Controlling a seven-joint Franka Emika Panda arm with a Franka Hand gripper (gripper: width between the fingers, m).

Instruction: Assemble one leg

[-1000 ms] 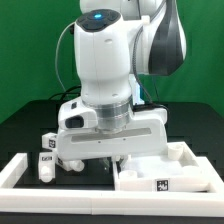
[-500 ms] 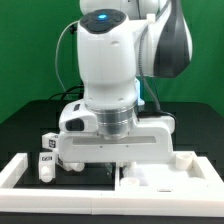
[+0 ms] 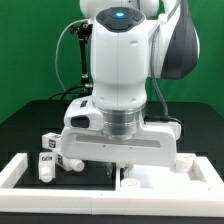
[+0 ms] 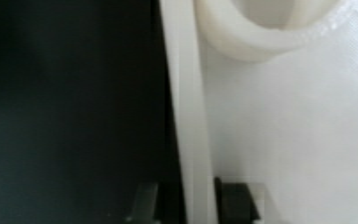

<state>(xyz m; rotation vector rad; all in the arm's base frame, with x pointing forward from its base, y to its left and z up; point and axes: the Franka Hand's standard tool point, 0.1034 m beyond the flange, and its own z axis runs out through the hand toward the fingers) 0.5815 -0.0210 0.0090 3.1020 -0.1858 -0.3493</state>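
Observation:
In the wrist view my gripper [image 4: 192, 202] stands astride the upright edge wall of the wide flat white panel [image 4: 282, 120]. One dark finger [image 4: 146, 202] is on the outer side and the other on the inner side, both against the wall. A raised round corner [image 4: 265, 35] of the panel lies further along. In the exterior view the panel [image 3: 165, 178] lies at the front right, and the fingers show below the arm's white hand [image 3: 112, 148]. A leg [image 3: 46, 164], a short white post with a marker tag, lies at the exterior view's left, apart from the gripper.
Another white tagged part [image 3: 49, 141] lies just behind the leg. A low white raised border [image 3: 18, 172] runs along the front left. The table top [image 3: 30, 120] is black, with a green backdrop behind.
The arm has shifted toward the exterior view's right and looms larger. The white panel has slid toward the front of the view with it. The leg has not moved.

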